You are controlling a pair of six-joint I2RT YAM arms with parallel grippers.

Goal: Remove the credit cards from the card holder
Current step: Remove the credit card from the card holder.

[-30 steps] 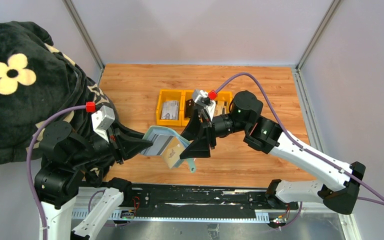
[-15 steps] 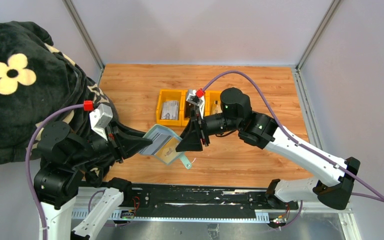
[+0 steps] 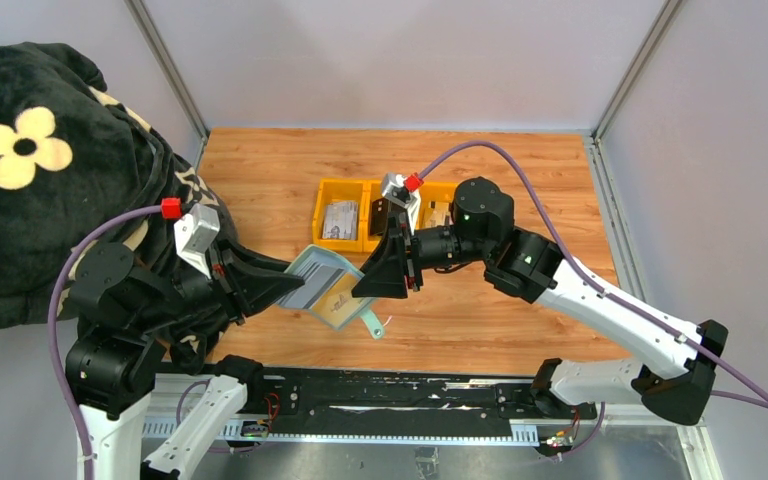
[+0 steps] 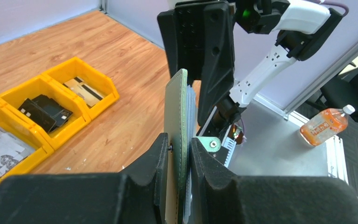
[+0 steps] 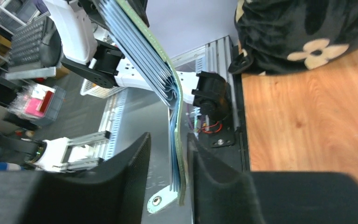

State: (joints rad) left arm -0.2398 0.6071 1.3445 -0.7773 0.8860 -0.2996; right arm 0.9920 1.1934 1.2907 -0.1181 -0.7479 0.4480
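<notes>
Two grippers meet on the card holder [image 3: 312, 270], held edge-up above the table between the arms: your left gripper [image 4: 179, 144] pinches one end, your right gripper [image 5: 168, 140] straddles the free flap, one pad seemingly short of contact, so the credit cards [image 3: 340, 302] should draw out lengthwise toward your right arm.

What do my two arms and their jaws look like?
The left arm and right arm: black joints, white links. Each carries a purple cable with a red connector to a grey wrist camera. The left gripper and right gripper have broad black wedge-shaped jaws.
</notes>
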